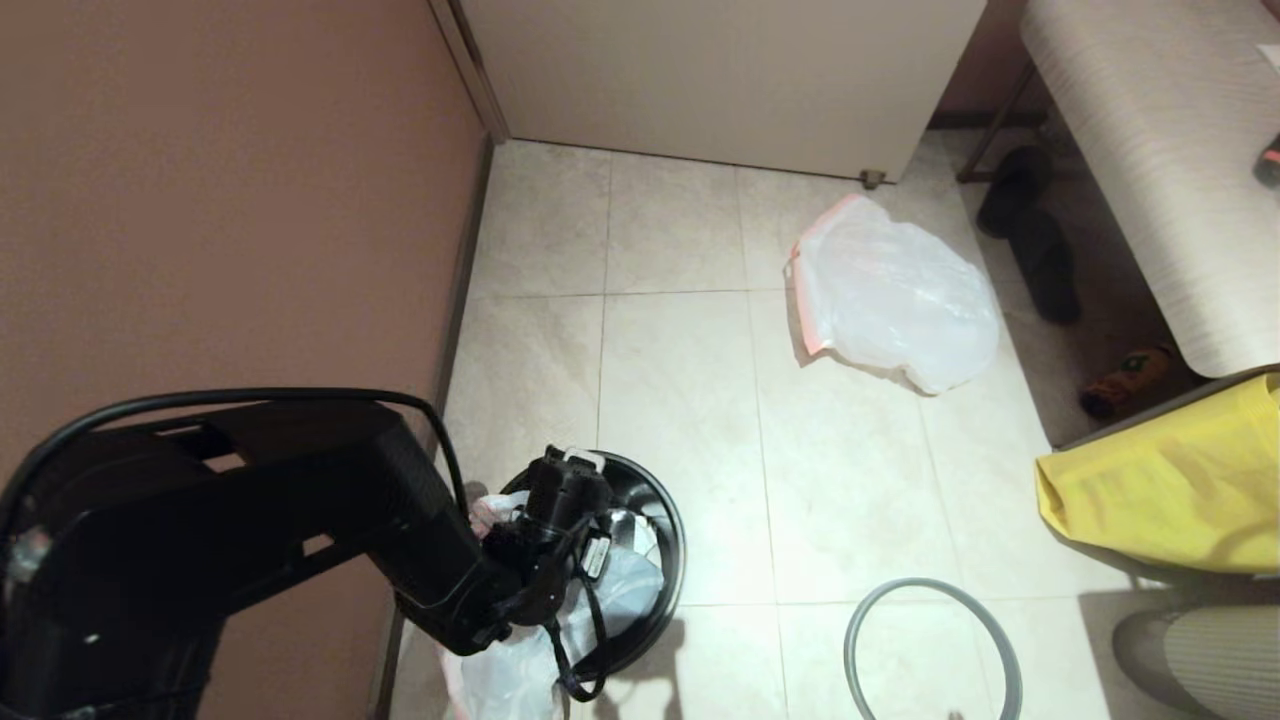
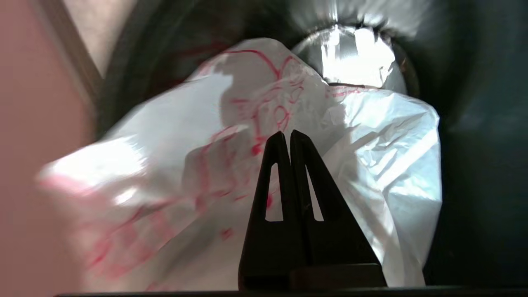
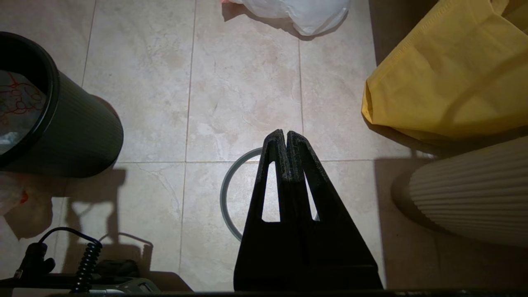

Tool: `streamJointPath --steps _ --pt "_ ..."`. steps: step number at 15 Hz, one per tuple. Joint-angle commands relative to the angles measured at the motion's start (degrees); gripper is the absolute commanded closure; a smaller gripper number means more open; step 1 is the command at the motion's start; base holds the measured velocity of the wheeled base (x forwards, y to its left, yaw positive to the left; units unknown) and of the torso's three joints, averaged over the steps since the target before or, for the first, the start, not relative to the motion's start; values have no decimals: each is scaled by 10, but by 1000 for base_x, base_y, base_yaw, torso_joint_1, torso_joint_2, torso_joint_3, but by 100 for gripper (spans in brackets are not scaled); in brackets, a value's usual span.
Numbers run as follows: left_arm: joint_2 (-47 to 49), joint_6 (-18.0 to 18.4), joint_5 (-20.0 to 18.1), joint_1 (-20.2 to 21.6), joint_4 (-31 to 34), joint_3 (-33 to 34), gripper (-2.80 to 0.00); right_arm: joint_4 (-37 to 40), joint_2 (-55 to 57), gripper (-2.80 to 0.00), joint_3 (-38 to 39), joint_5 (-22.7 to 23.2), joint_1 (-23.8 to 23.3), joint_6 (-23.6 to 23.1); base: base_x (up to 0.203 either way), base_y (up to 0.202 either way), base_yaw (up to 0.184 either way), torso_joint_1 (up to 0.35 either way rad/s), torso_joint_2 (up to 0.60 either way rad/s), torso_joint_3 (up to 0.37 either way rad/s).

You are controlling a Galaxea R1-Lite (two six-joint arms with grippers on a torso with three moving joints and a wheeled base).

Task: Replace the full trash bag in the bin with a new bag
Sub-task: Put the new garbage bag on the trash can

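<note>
Left gripper point(image 2: 286, 134), fingers pressed together with nothing between them, poised over the bin point(image 1: 655, 545) beside the brown wall. New bag point(image 2: 231, 173) lies crumpled in the bin's mouth and spills over its near rim; red drawing and characters too creased to read. Full trash bag point(image 1: 890, 295) lies on its side on the tiles, pink-orange hem toward the brown wall. Grey hoop point(image 1: 930, 650) lies flat under the clenched right gripper point(image 3: 286, 134)

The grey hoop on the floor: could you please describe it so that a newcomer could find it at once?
Start at the black bin by the brown wall, then look across the tiles towards the yellow fabric bag. The grey hoop lies flat between them. It is a thin open ring, unlike the bulging white bag farther off.
</note>
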Motion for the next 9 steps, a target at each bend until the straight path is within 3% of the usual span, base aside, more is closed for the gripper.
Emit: streamJointPath --steps 1,5,9 --pt "-85 -11 11 -18 1 61 0 0 0 0 0 0 0 0 0 0 0 0 0 0" --pt "-166 -79 25 -36 4 182 0 0 0 0 0 0 0 0 0 0 0 0 0 0" --pt "-196 -119 26 -56 5 205 0 0 0 0 0 0 0 0 0 0 0 0 0 0"
